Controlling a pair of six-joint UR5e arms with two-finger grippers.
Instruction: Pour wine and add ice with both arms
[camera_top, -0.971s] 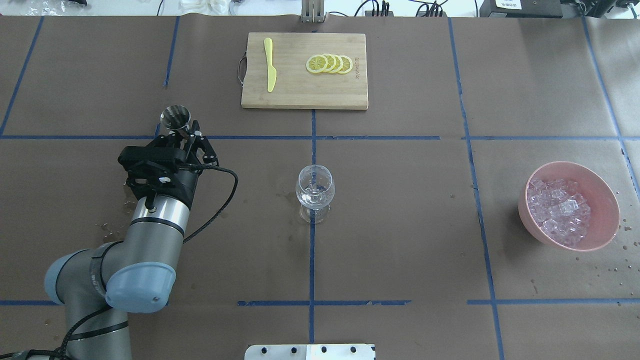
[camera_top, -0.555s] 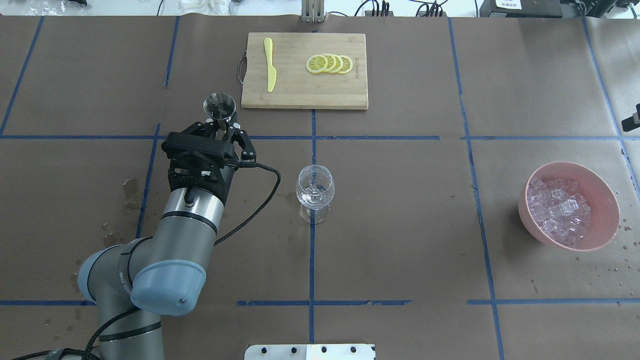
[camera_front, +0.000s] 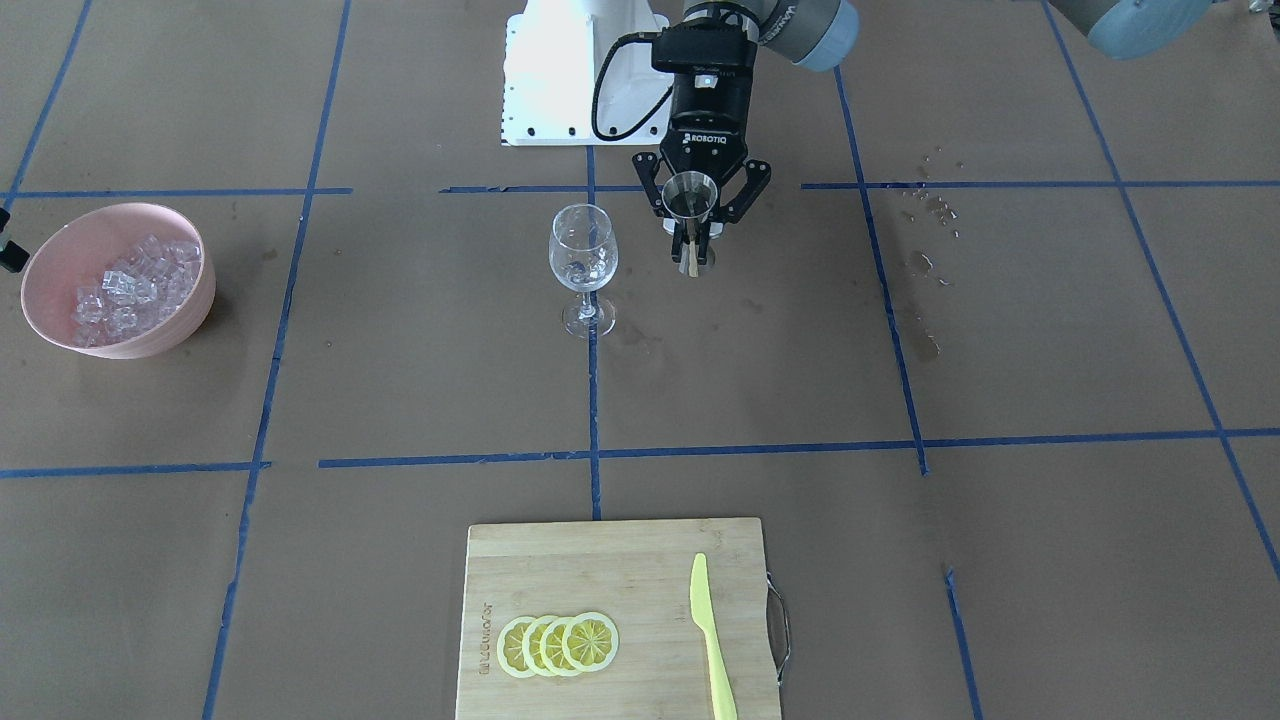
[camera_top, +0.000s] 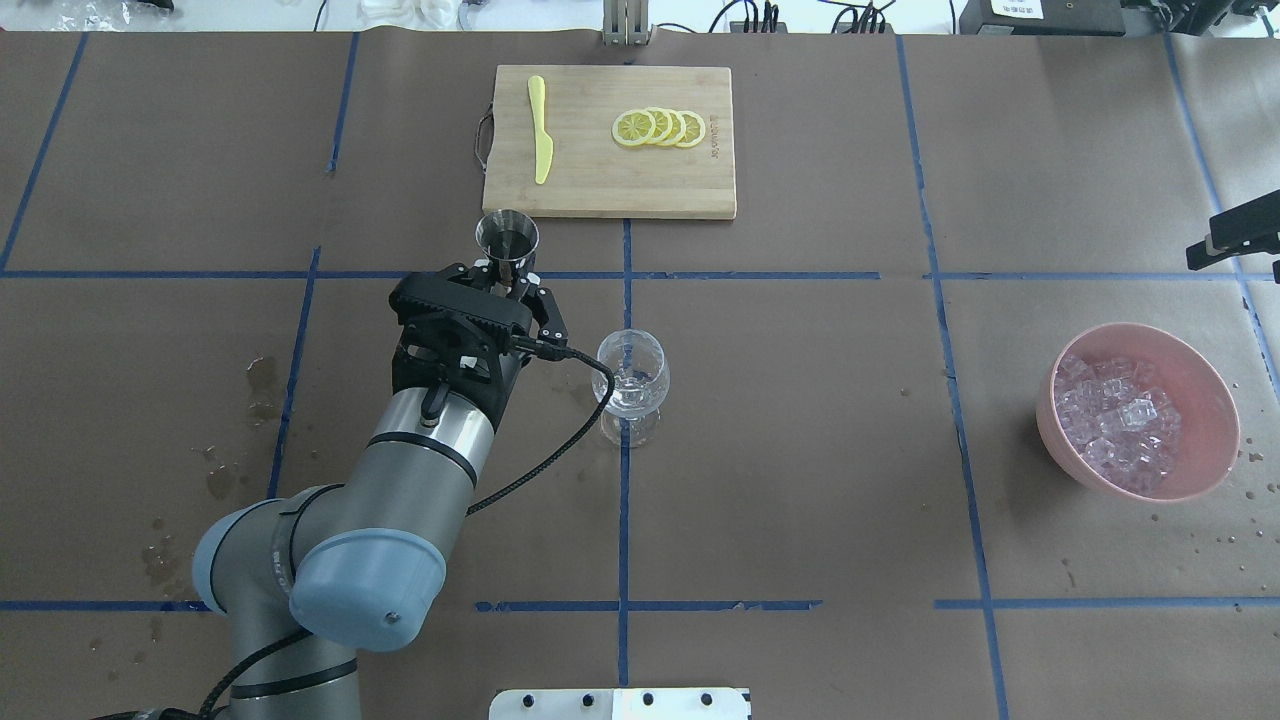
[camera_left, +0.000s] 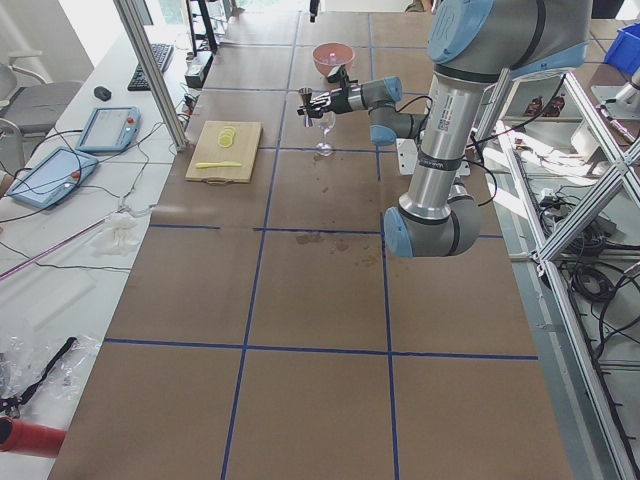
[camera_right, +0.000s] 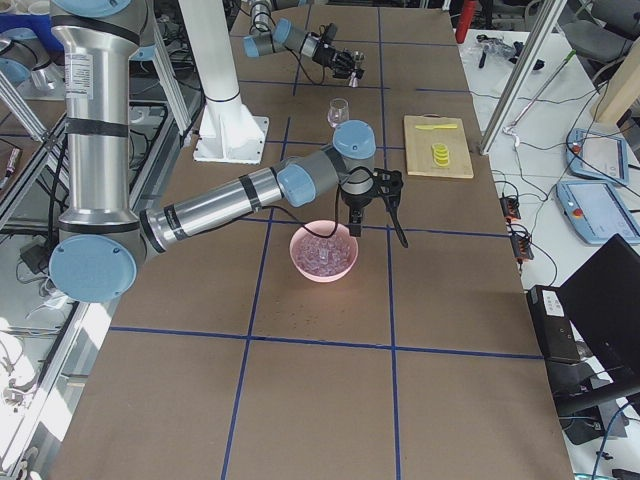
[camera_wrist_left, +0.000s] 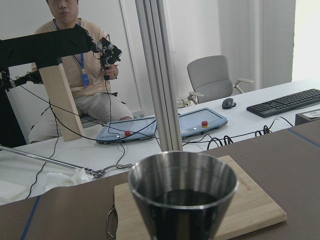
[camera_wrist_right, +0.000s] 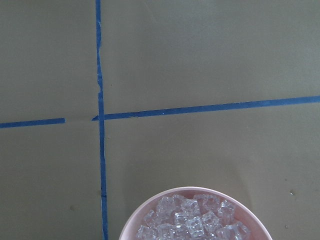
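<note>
My left gripper is shut on the stem of a steel jigger, held upright above the table just left of the clear wine glass. The left wrist view shows dark liquid in the jigger. From the front, the jigger is right beside the glass and apart from it. The ice lies heaped in a pink bowl at the right. My right gripper shows only partly at the right edge, beyond the bowl; I cannot tell how its jaws stand. The right wrist view shows the ice below.
A wooden cutting board with lemon slices and a yellow knife lies at the far middle. Wet spots mark the paper on the left. The white pedestal plate sits at the near edge.
My left arm has carried the jigger to the right, from the left area to just beside the wine glass. My right gripper has come into view at the right edge.
</note>
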